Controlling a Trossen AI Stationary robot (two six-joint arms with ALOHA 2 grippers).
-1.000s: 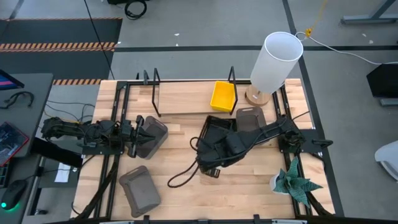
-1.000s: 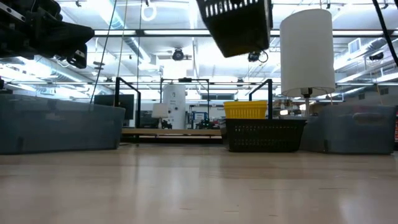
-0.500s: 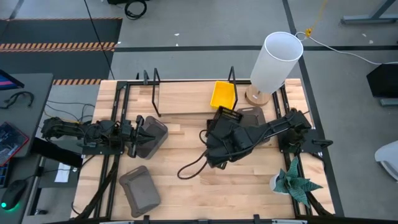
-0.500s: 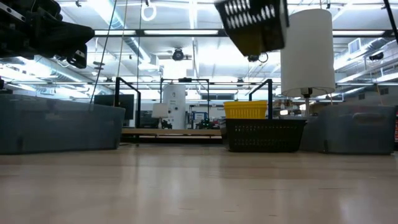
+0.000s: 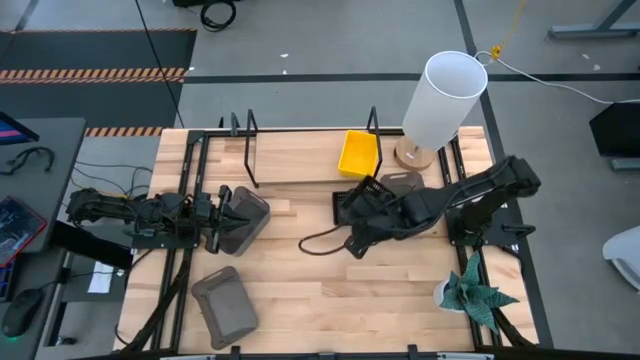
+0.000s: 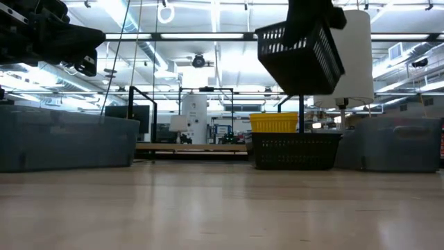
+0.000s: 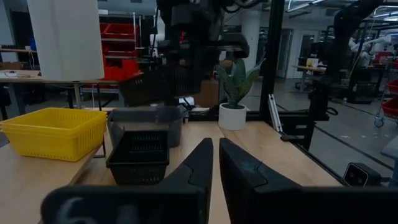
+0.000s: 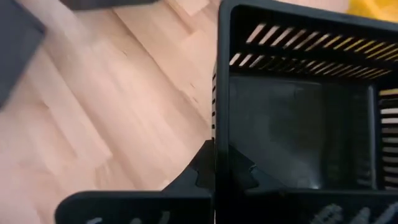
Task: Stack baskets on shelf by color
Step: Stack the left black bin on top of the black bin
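Note:
My right gripper [image 8: 215,163] is shut on a black basket [image 6: 302,55], carried high over a second black basket [image 6: 295,149] that stands on the table in front of the shelf [image 5: 300,155]. A yellow basket [image 5: 358,153] sits on the shelf's right end. Gray baskets rest on the table: one [image 5: 245,215] below my left gripper, one [image 5: 225,305] near the near edge, one [image 5: 403,183] by the lamp. My left gripper [image 7: 215,158] is shut and raised at the table's left, touching nothing. My right gripper pinches the black basket's side wall [image 8: 216,106] at its rim, one finger inside the basket and one outside. The fingers come from above, slanting from the table's right. The basket is lifted clear and hangs tilted, its open top turned partly sideways.
A tall white lamp [image 5: 445,100] stands at the far right corner, a potted plant [image 5: 475,295] at the near right. A black cable [image 5: 320,240] loops in the air from the right gripper. Bare wood lies in the near middle of the table [image 5: 340,300].
My right gripper has carried the black basket from the table's middle toward the far edge and the right, over the other black basket. The basket has come lower and tipped.

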